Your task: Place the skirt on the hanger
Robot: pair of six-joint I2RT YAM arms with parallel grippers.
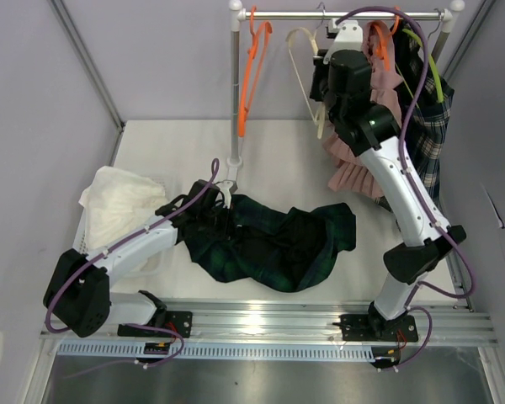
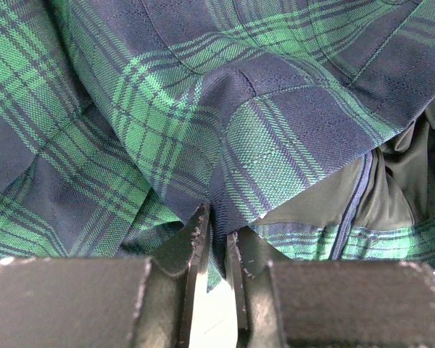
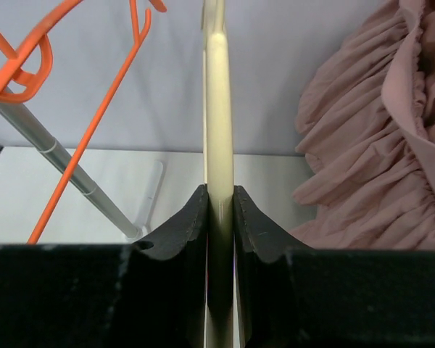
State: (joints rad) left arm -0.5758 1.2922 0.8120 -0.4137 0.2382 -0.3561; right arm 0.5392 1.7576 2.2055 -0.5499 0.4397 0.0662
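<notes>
The left gripper [image 2: 216, 235] pinches a fold of the plaid skirt [image 1: 273, 240] near the table's [image 1: 177, 151] near edge, while the right gripper [image 3: 220, 203] clamps the cream hanger [image 3: 219, 109] above the far edge.

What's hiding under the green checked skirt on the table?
The white table shows around the green skirt. The left tool pinches a fold at its edge. Anything beneath the cloth is covered.

The left arm [image 1: 139, 244] and right arm [image 1: 401, 181] have white links and bulky black joint housings. A purple cable [image 1: 415, 88] loops along each. Black bases [image 1: 362, 326] bolt onto a silver rail [image 1: 261, 322]. Fingers [image 3: 180, 235] are matte black wedges.
</notes>
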